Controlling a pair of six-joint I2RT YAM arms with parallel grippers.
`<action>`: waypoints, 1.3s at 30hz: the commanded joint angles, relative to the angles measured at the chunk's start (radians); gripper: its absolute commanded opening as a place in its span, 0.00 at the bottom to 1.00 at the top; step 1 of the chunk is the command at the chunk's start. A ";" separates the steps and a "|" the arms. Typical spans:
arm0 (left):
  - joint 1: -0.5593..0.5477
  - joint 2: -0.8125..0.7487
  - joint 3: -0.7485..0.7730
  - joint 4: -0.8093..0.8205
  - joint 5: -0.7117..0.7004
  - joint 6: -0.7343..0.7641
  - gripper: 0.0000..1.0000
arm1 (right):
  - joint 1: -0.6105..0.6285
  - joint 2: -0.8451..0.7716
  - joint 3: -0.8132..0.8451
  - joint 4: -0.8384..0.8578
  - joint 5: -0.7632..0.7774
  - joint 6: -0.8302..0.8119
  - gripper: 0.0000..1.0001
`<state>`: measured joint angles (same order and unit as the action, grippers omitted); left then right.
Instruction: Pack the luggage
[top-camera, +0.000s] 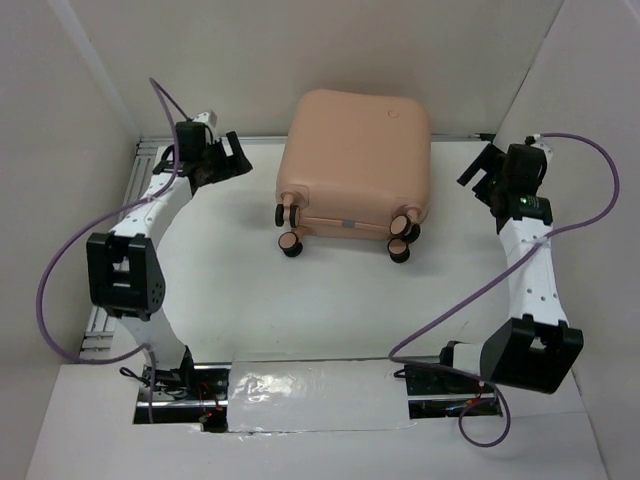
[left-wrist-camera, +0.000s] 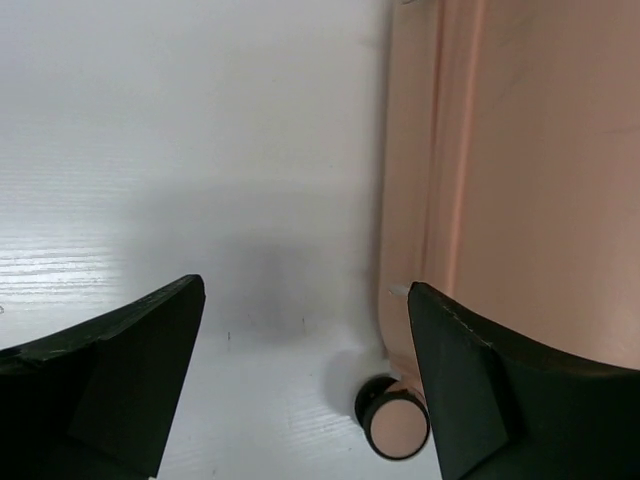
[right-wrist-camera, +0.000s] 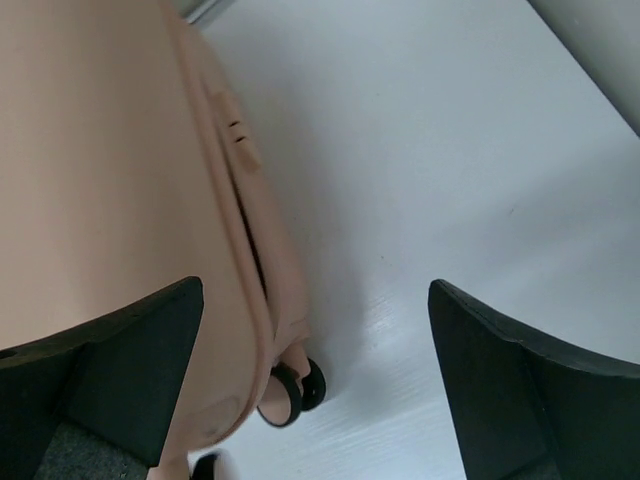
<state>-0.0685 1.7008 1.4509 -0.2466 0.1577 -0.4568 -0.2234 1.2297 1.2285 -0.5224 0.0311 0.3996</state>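
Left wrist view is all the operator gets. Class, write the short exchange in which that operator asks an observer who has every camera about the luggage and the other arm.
Operator: I see only a pink side and one wheel. Is the luggage open?
Observer: No. From above, the luggage lies shut, its broad shell facing up.
Operator: Where is the right gripper?
Observer: The right gripper hangs off the luggage's right side, open and holding nothing.
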 joint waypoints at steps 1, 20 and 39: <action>-0.017 0.095 0.098 0.020 -0.092 -0.031 0.95 | -0.007 0.089 -0.007 0.093 0.119 0.079 1.00; -0.123 0.545 0.401 0.188 0.299 0.182 0.90 | 0.077 0.867 0.437 0.222 0.129 0.065 1.00; -0.479 0.036 -0.173 0.289 0.364 0.466 0.83 | 0.292 1.033 0.542 0.392 -0.330 -0.260 0.91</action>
<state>-0.3027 1.8851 1.3273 -0.0952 0.3679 -0.0174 -0.1219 2.2536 1.7607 -0.0959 0.0071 0.2184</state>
